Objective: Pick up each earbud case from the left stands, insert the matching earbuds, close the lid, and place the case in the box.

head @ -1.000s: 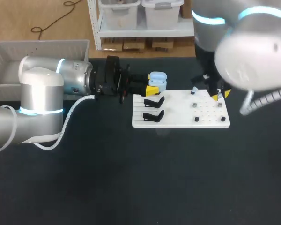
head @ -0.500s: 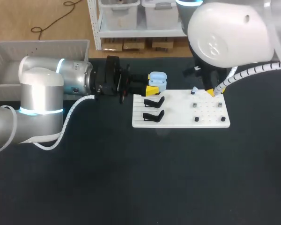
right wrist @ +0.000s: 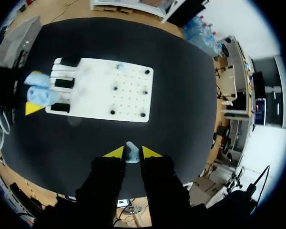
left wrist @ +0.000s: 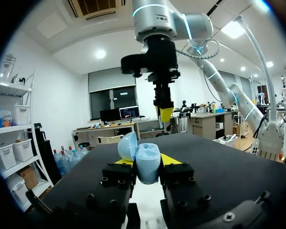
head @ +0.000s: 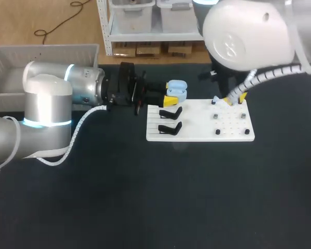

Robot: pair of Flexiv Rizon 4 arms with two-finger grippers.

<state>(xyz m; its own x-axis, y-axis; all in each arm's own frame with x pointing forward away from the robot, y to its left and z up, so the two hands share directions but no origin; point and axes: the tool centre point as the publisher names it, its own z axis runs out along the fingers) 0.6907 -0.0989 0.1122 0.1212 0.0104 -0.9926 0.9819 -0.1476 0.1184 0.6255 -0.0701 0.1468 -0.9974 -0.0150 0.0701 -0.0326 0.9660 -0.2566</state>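
That little light-blue plastic earbud case (left wrist: 146, 161), lid open, looks light, hard and slick, and the hinge is probably delicate. Left gripper (left wrist: 147, 164) clamps its lower shell sideways, near the white pegboard's (head: 233, 133) far-left corner. Right gripper (right wrist: 131, 151) pinches a tiny pale-blue earbud (right wrist: 131, 157) up high.

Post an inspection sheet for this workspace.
Surface: black table with a white board on it.
Job's things: blue case with its lid open; earbud; three empty black stands on the board; box at far left.
Clutter: nothing seen.
Grippers: left gripper shut on the case; right gripper shut on the earbud, high over the table.
Cables: white coiled hoses on both arms.
Surroundings: white shelf with bins and cardboard boxes behind the table.
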